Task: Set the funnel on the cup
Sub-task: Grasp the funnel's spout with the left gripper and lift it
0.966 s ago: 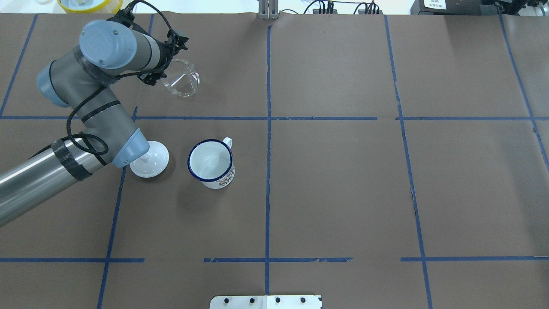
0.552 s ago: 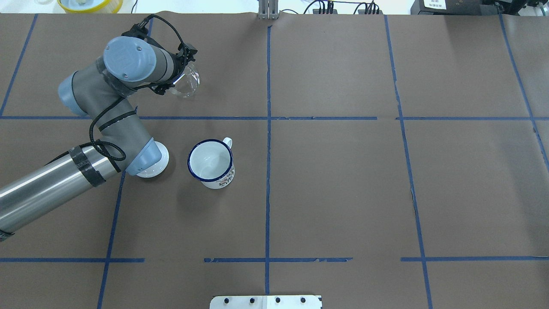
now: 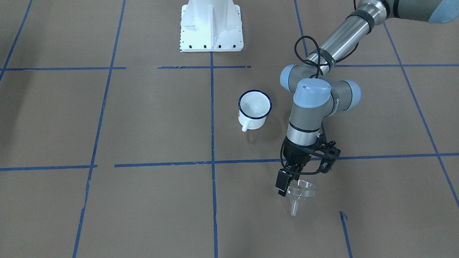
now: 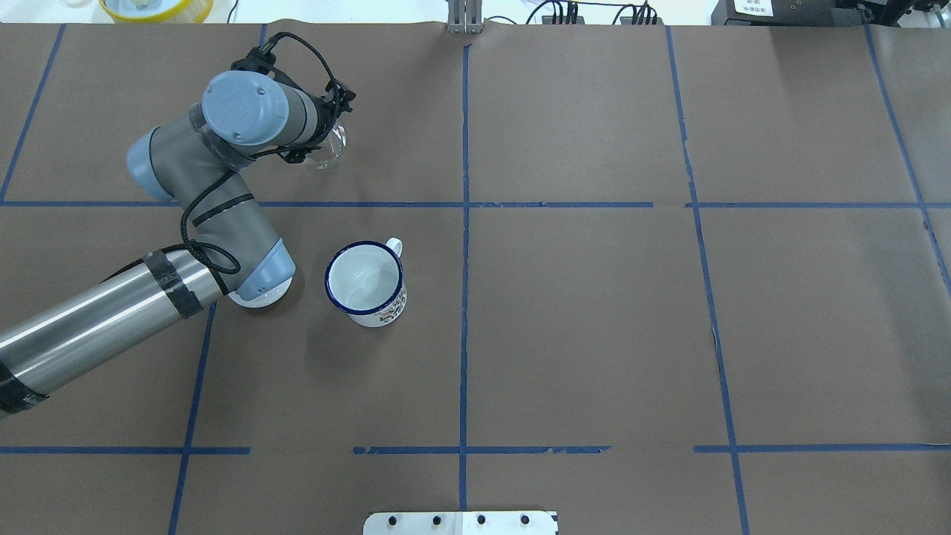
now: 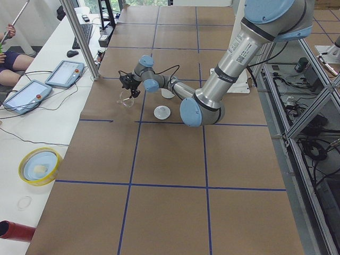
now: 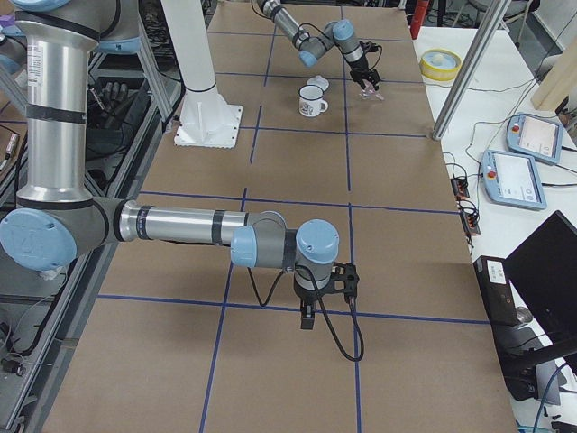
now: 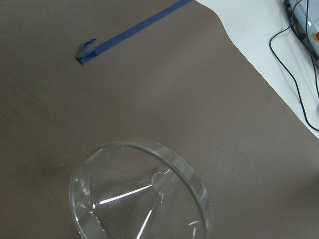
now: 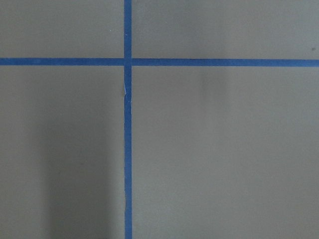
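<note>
Front-facing view: the left hand hangs low over the brown counter, one dark finger touching the rim of the clear funnel, which is tilted with its spout pointing away from the robot. The hand is not yet clamped on the rim but still apart around it. The cup stands upright and empty, well apart from the hand, nearer the robot and to the robot's right, so the task looks barely begun: the funnel has yet to be carried over and seated. Overhead view: the arm's wrist covers most of the funnel. A white lid, half hidden under the elbow, sits just beside the cup, and the path from hand to cup looks open. Left side view: a yellow bowl lies far from the hand. Right side view: the right hand hovers far from the cup, open and empty. Left wrist view: the funnel's round rim fills the lower frame.
</note>
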Robot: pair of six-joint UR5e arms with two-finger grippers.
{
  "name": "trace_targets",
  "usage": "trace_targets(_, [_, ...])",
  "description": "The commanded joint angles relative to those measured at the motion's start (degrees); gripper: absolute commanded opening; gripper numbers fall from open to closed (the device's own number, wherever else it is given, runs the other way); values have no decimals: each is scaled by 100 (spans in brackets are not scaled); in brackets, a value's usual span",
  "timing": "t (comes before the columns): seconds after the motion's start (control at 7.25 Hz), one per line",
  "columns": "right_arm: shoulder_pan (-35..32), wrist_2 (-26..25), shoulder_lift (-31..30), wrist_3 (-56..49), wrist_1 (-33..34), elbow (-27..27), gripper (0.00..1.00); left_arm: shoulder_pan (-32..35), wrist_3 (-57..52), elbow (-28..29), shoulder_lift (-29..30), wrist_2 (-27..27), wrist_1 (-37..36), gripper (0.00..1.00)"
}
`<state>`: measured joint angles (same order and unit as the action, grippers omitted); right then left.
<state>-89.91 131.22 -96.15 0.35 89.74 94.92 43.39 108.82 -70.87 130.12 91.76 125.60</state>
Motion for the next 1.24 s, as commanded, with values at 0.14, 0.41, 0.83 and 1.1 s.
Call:
trace_targets(0.14, [0,0,0,0,0,0,100,29,-45,29,-4,0,-35,0])
trace_targets(0.41, [0,0,0,0,0,0,100,273,17,-372,-83,96,-44,0])
trace_targets(0.83, [0,0,0,0,0,0,100,942,-62,-2091,-758,1474,-777,0])
trace_targets(1.1, [0,0,0,0,0,0,100,934,-674,-3410,-699,1599,-2706,0])
